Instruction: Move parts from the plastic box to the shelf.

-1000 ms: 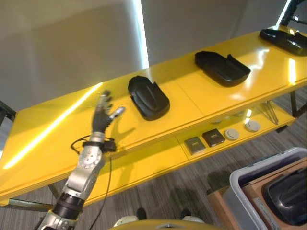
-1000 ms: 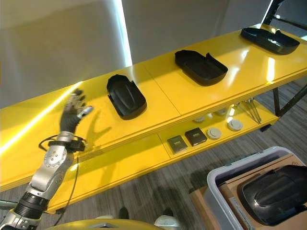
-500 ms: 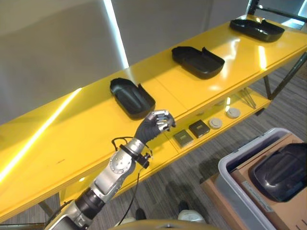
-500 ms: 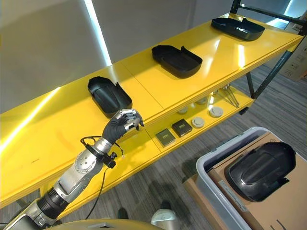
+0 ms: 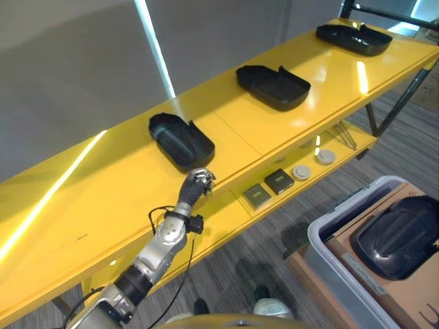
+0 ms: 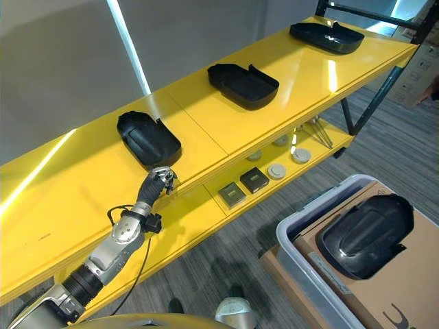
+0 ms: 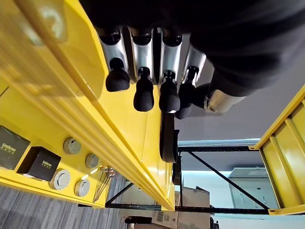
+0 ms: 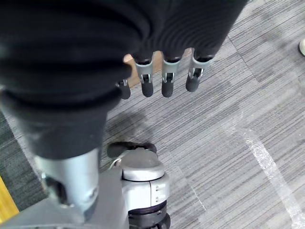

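Looking down from the head cameras, we see the left hand [image 5: 197, 184] raised at the front edge of the yellow shelf [image 5: 103, 199], just in front of the nearest black part [image 5: 181, 140]; its fingers [image 7: 143, 93] are curled inward and enclose nothing. We count two more black parts on the top board: a middle part [image 5: 273, 86] and a far part [image 5: 354, 39], set well apart along the board. On the lower board we see two small dark boxes [image 5: 268, 188] side by side, with round discs [image 5: 310, 164] beside them. At lower right, the grey plastic box [image 6: 302, 240] holds a cardboard liner [image 6: 411, 288] with one black part [image 6: 365, 234] lying on it. In the right wrist view, the right hand [image 8: 162, 71] hangs above grey carpet [image 8: 248, 114] with its fingers relaxed and holding nothing.
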### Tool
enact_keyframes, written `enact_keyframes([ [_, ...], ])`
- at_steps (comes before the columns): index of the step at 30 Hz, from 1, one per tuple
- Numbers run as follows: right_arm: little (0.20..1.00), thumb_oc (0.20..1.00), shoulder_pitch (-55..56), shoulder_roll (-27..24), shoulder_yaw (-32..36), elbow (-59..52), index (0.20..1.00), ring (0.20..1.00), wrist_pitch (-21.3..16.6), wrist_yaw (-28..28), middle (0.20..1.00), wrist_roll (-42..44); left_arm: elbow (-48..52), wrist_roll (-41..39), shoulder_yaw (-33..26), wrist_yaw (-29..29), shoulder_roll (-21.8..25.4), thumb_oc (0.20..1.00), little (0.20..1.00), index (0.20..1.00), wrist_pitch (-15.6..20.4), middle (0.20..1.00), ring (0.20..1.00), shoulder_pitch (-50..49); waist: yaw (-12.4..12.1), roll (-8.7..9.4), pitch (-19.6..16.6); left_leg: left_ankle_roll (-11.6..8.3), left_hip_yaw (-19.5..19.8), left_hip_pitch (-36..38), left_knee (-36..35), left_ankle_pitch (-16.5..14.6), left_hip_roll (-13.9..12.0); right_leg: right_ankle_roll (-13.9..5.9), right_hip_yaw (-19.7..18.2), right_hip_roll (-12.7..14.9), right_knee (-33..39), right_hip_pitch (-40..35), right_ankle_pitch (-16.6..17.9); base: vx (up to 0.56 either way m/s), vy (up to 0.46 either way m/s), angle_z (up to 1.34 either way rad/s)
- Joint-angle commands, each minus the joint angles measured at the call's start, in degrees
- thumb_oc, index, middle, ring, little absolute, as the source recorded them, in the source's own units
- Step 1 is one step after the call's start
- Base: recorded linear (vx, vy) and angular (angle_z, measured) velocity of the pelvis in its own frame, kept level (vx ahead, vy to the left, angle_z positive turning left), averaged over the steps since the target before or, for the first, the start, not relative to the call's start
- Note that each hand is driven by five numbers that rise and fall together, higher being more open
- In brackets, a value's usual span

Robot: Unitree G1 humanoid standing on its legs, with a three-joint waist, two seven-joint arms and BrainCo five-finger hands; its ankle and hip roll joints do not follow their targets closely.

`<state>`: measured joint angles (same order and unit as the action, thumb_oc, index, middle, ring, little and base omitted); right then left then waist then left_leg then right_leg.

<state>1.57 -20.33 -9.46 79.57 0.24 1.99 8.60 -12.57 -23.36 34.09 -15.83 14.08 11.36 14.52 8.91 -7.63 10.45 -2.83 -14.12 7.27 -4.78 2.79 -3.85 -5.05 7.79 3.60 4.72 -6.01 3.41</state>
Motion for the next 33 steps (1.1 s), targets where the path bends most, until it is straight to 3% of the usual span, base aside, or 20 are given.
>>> enact_keyframes([
  [1,1.0,1.0,-0.6,0.1,-2.2,2.4,1.0,1.0,0.4,-1.2,1.0,-1.7,-2.2,1.4,0.6,0.3,-3.1,0.2,0.2,0.2,3.5,0.2,0.2,6.6,0.4,1.39,-0.1,-1.35,-1.7,0.2,3.5,-3.2,-2.3,-1.65,-1.0,0.1,-3.2,1.6,-3.6,0.03,0.011,-0.03],
  [13,1.0,1.0,-0.8,0.0,-2.9,2.3,1.0,1.0,0.5,-1.5,1.0,-2.4,-7.9,1.3,1.5,-2.3,-5.4,0.2,0.2,0.2,4.7,0.2,0.2,6.7,1.1,1.47,0.1,-1.31,-2.4,0.4,4.0,-3.5,-2.4,-1.54,-1.3,0.1,-3.6,1.6,-3.9,0.01,0.002,-0.02],
  [28,1.0,1.0,-0.2,0.1,-3.5,2.6,1.0,1.0,0.2,-1.9,1.0,-4.4,-16.5,4.3,-3.0,-8.0,-5.5,0.2,0.2,0.2,4.2,0.2,0.2,8.6,1.4,1.92,-0.9,-1.33,-3.0,1.1,4.4,-3.6,-2.8,-1.51,-1.0,0.1,-3.7,0.7,-4.1,0.0,-0.001,-0.01],
  [33,1.0,1.0,0.0,2.2,-6.1,0.3,1.0,1.0,3.3,-3.4,1.0,-2.8,-19.8,5.8,-4.5,-8.1,-6.5,0.2,0.2,0.2,3.0,0.2,0.2,10.3,1.7,2.82,-1.4,-1.38,-3.6,2.3,3.7,-3.6,-3.1,-1.51,-1.0,-0.1,-3.1,-0.4,-4.2,0.04,-0.05,0.0],
])
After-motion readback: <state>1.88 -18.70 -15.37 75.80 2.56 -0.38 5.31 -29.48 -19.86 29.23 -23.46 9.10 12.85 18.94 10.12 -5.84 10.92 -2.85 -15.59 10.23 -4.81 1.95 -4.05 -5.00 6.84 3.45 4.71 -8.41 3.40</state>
